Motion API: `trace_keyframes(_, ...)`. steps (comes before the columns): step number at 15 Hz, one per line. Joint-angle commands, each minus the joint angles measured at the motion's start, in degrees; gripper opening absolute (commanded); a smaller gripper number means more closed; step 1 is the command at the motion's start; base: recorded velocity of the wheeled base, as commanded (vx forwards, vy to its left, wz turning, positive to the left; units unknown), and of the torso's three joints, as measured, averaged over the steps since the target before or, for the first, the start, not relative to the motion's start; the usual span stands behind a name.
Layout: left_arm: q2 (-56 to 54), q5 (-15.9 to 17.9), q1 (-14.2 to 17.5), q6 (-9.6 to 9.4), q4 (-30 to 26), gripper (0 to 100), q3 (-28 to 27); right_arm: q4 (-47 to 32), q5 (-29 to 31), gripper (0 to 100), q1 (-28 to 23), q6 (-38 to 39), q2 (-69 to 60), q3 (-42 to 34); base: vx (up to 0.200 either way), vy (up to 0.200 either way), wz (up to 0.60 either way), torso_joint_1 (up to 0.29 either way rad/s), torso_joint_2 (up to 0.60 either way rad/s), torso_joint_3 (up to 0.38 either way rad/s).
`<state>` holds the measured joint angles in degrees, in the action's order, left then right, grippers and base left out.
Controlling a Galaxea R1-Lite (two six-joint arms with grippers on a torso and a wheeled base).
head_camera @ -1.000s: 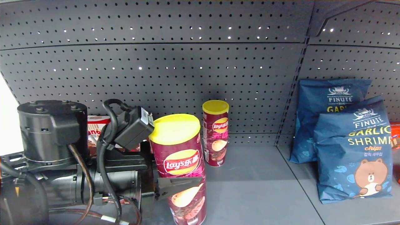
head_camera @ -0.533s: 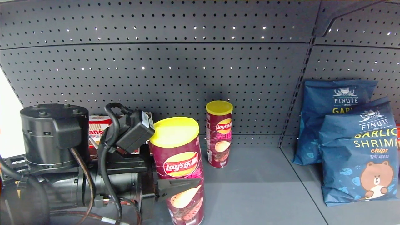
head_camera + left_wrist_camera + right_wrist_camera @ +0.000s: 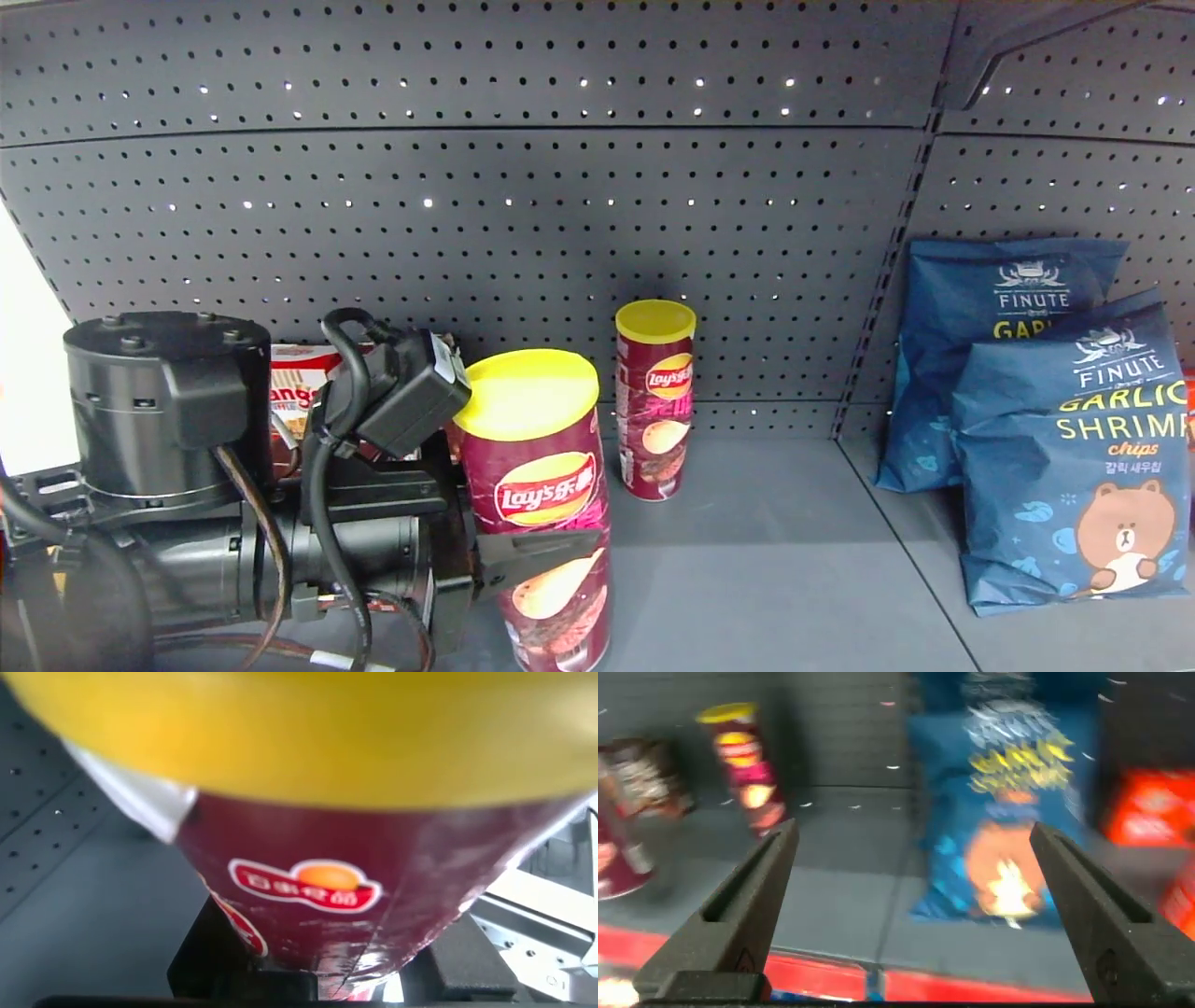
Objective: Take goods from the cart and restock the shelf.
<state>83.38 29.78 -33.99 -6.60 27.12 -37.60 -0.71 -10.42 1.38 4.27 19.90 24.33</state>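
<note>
At the far left of the shelf point(image 3: 766, 560), a snack box point(image 3: 297, 387) stands against the perforated back panel point(image 3: 560, 233), partly hidden by the left arm. Just beside it, the left pincer point(image 3: 546, 551) pinches the held can point(image 3: 541, 495), a dark red chip tube with a yellow lid, around its lower body. One finger crosses the front of the tube and the other is hidden behind it. The can is upright over the front part of the shelf. Its base runs to the picture's lower edge, so whether it rests on the deck cannot be told. The left wrist view looks along the same can point(image 3: 355, 877) from close up.

Further right and deeper in, a second can point(image 3: 655, 401) of the same kind stands upright near the back panel, apart from the held one. Beyond a bare stretch of deck, two blue bags point(image 3: 1064, 467) lean in the next bay, with a red package point(image 3: 1148, 812) beside them. The right pincer point(image 3: 913, 831) is spread and holds nothing, facing the shelf from in front.

The step in hand appears to be placing the can. The next move likely calls for settling it flat on the deck in front of its twin, then spreading the fingers and backing the arm straight out so the tube is not tipped.
</note>
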Motion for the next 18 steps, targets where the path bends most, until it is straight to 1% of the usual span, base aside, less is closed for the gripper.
trace_keyframes(1, 0.2, 0.0, 0.3, 0.0, 0.0, 0, 0.4, -0.1, -4.7, 100, 3.1, -2.6, 12.5, 4.7, 0.0, 0.0, 0.0, 0.0, 0.0, 0.0)
trace_keyframes(2, 0.1, -0.1, 0.7, 0.09, 0.0, 0, 0.4, -0.2, -6.2, 100, 5.7, -3.4, 15.3, 6.0, 0.0, 0.0, 0.0, 0.0, 0.0, 0.0)
trace_keyframes(3, 0.1, -0.2, 0.7, 0.0, 0.0, 0, 0.5, -0.3, -6.1, 100, 7.1, -3.7, 17.3, 6.8, 0.0, 0.0, 0.0, 0.0, 0.0, 0.0)
trace_keyframes(4, -0.1, -0.3, 0.7, 0.0, 0.0, 0, 0.9, -0.1, -5.7, 100, 10.9, -5.1, 22.2, 9.1, 0.0, 0.0, 0.0, 0.0, 0.0, 0.0)
trace_keyframes(5, -0.2, -0.3, 0.9, 0.09, 0.0, 0, 0.5, 0.4, -6.0, 100, 12.8, -6.6, 25.2, 9.7, 0.0, 0.0, 0.0, 0.0, 0.0, 0.0)
trace_keyframes(6, -0.2, -0.2, 1.4, 0.09, 0.0, 0, 0.2, 1.4, -6.0, 100, 14.4, -8.3, 27.0, 9.7, 0.0, 0.0, 0.0, 0.0, 0.0, 0.0)
trace_keyframes(7, -0.1, -0.1, 2.4, 0.0, 0.1, 0, 0.2, 4.8, -6.3, 100, 16.2, -10.2, 30.3, 8.8, 0.0, 0.0, 0.0, 0.0, 0.0, 0.0)
trace_keyframes(8, -0.1, -0.1, 2.6, 0.0, 0.1, 0, 0.2, 6.4, -7.1, 100, 16.6, -10.4, 31.4, 8.6, 0.0, 0.0, 0.0, 0.0, 0.0, 0.0)
trace_keyframes(9, -0.1, -0.1, 3.2, 0.0, 0.1, 0, 0.5, 9.1, -9.2, 100, 16.8, -10.5, 35.4, 9.0, 0.0, 0.0, 0.0, 0.0, 0.0, 0.0)
trace_keyframes(10, -0.1, -0.1, 3.2, 0.0, 0.1, 0, 0.7, 9.5, -9.4, 100, 17.0, -10.6, 37.9, 9.7, 0.0, 0.0, 0.0, 0.0, 0.0, 0.0)
trace_keyframes(12, 0.0, -0.1, 3.2, 0.0, 0.2, 0, 0.6, 10.2, -9.8, 100, 18.7, -10.9, 41.8, 12.2, 0.0, 0.0, 0.0, 0.0, 0.0, 0.0)
trace_keyframes(13, 0.2, -0.1, 3.2, 0.0, 0.9, 0, 0.5, 11.9, -10.3, 100, 20.9, -10.9, 45.2, 13.9, 0.0, 0.0, 0.0, 0.0, 0.0, 0.0)
trace_keyframes(14, 0.3, -0.1, 3.3, 0.18, 1.4, 0, 0.7, 13.8, -11.6, 100, 21.9, -11.0, 48.8, 15.0, 0.0, 0.0, 0.0, 0.0, 0.0, 0.0)
trace_keyframes(16, 0.3, -0.2, 3.3, 0.18, 1.4, 0, 0.5, 14.7, -12.3, 100, 23.1, -11.9, 52.3, 16.4, 0.0, 0.0, 0.0, 0.0, 0.0, 0.0)
trace_keyframes(18, 0.3, -0.2, 3.3, 0.18, 1.4, 0, 0.5, 14.7, -12.3, 100, 23.1, -13.2, 57.1, 18.1, 0.0, 0.0, 0.0, 0.0, 0.0, 0.0)
